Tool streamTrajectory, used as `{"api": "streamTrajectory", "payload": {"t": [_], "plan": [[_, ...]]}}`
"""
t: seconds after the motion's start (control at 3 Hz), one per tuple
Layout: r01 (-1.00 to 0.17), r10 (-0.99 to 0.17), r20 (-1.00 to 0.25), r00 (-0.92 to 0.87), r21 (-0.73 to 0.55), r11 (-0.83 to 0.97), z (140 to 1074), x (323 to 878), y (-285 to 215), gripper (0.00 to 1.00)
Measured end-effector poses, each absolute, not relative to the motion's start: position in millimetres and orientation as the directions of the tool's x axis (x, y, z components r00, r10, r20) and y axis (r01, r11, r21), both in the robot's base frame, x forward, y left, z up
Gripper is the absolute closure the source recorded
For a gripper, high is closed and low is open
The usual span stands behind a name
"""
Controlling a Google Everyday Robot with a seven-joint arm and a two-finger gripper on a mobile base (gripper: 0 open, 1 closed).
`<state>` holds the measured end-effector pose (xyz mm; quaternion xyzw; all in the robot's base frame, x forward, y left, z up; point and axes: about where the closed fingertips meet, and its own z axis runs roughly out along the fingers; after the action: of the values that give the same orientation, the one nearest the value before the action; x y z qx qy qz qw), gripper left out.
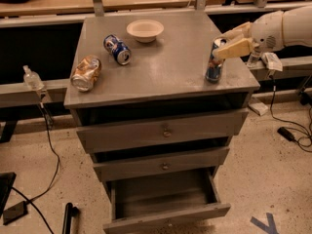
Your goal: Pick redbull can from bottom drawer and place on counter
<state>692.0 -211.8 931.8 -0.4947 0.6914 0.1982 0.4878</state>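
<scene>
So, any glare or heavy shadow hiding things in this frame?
Camera view: the counter shows a soft sheen mid-surface, no blown-out glare; the bottom drawer is dim inside, though its floor is visible; the gaps above the two upper drawers are black shadow; the gripper, at the top of the redbull can by the counter's right front edge, is evenly lit.

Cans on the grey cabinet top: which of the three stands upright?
The slim blue-and-silver redbull can, by the gripper at the grey counter edge; the shorter blue can and the orange-brown can lie on their sides.
</scene>
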Motion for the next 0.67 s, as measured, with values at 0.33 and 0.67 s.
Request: {"api": "streamTrajectory", "payload": {"t": [0.33,0.67], "plan": [[-0.880,-0.490,-0.871,-0.035,-0.206,0.429,930.5,692.7,-209.4,0.34],[-0.882,-0.489,-0.871,-0.034,-0.204,0.425,928.8,693.6,-206.3,0.10]]}}
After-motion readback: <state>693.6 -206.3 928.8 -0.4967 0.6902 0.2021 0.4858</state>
